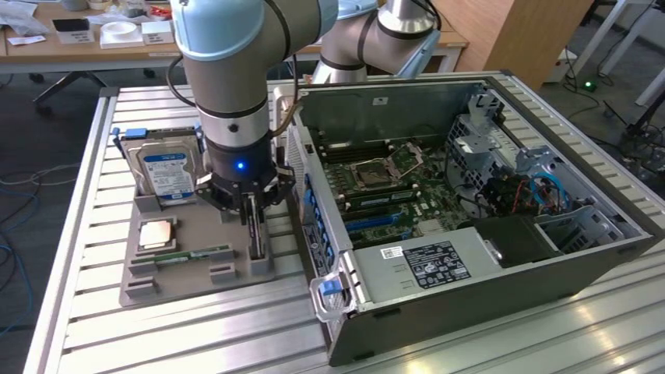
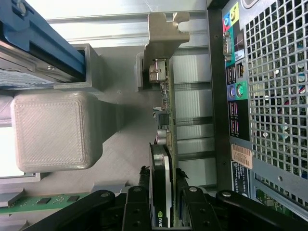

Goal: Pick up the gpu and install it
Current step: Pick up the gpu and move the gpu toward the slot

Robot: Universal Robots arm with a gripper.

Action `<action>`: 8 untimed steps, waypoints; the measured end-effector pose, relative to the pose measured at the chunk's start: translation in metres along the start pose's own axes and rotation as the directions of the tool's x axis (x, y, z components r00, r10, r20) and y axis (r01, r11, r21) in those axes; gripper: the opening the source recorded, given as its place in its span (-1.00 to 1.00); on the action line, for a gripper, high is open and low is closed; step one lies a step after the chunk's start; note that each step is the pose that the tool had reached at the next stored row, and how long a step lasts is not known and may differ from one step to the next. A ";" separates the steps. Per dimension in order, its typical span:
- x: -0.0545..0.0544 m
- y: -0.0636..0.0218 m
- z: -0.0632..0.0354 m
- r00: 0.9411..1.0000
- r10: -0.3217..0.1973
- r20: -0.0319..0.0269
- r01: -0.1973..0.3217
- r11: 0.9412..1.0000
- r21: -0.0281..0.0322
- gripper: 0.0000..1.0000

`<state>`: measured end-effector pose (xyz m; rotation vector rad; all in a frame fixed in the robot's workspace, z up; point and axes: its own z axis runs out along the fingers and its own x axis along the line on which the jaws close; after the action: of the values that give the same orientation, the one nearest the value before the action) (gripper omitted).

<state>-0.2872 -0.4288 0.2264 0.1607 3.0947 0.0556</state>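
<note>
Grey plastic tray [image 1: 192,273] lies under the gripper [image 1: 252,212], and the gpu [image 1: 255,234] stands on edge in its slot directly below the fingers. Seen from the wrist, the gripper [image 2: 166,190] is clamped on the card, one finger against each face, with the gpu [image 2: 161,163] running straight out from between them. A hard drive [image 1: 167,173] stands just beside the gripper, away from the open computer case [image 1: 437,296] on its other side.
</note>
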 end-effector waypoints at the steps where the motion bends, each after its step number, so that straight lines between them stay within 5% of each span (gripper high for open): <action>1: 0.000 0.0000 0.0000 1.000 0.000 0.000 0.000 1.000 0.000 -0.34; 8: 0.000 0.0000 0.0000 1.000 0.000 0.000 0.000 1.000 0.000 -0.46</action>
<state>-0.2872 -0.4288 0.2265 0.1607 3.0948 0.0556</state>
